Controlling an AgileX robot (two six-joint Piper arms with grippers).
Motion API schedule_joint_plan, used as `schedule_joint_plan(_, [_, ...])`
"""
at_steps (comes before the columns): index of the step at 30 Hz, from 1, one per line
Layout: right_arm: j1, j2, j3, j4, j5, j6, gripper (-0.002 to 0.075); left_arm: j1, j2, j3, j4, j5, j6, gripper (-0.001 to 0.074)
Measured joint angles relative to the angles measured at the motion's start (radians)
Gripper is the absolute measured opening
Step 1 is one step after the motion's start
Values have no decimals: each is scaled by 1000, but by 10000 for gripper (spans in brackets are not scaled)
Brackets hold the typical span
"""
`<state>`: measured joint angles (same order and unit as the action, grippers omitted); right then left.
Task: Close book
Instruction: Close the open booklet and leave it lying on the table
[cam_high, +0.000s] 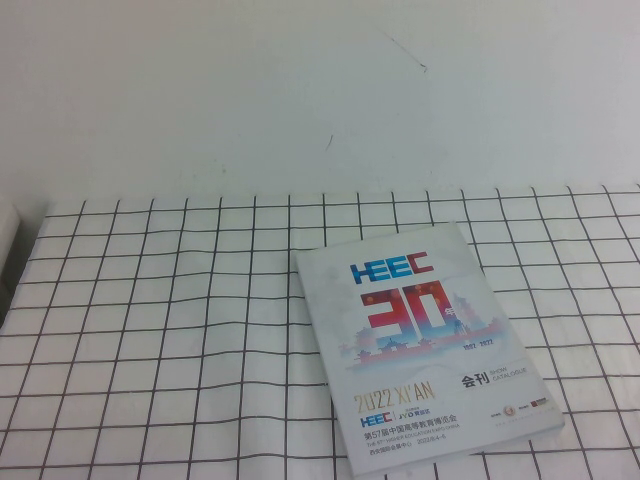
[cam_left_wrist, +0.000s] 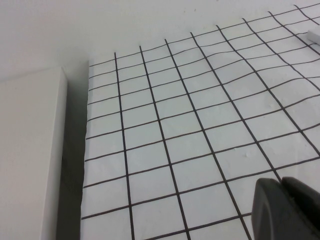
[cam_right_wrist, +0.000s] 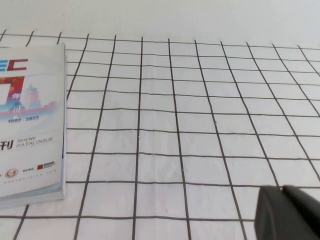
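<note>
Paper cover is up: the book (cam_high: 425, 340) lies flat and shut on the grid-cloth tabletop (cam_high: 150, 330). In the high view it sits right of centre, toward the near edge, turned a little against the grid lines. We see no page lifted and no gap under the cover from the right wrist view, where the book's edge (cam_right_wrist: 30, 125) reads as one tidy block. Neither arm shows in the high view. The left end effector (cam_left_wrist: 286, 207) is only a dark tip in its own wrist view, over bare cloth near the cloth's left border and a white slab (cam_left_wrist: 30, 150) just off it, well apart from the book. The right end effector (cam_right_wrist: 287, 212) is likewise just a dark tip, over bare cloth on the book's right side, near it but not touching. For both, we cannot tell whether they are open or closed. Our read is that the closing step is already done and we are at the end of the task, both arms clear. The next move calls for little: confirm the cover sits flush. If a settling press is wanted, we use the right arm, since it is nearer. It should come straight down on the cover with light force and no sideways push, because the glossy book could skate or ruck the cloth.
</note>
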<state>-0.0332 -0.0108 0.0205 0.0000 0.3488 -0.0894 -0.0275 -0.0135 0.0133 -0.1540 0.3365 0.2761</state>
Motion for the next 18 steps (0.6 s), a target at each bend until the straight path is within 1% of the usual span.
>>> schedule_joint_plan(2, [0,0,0,0,0,0,-3,0,0,0,0,0,-10,-3])
schedule_joint_plan(9, [0,0,0,0,0,0,-3,0,0,0,0,0,-128,-2])
schedule_joint_plan(18, [0,0,0,0,0,0,-3,0,0,0,0,0,-124,-3])
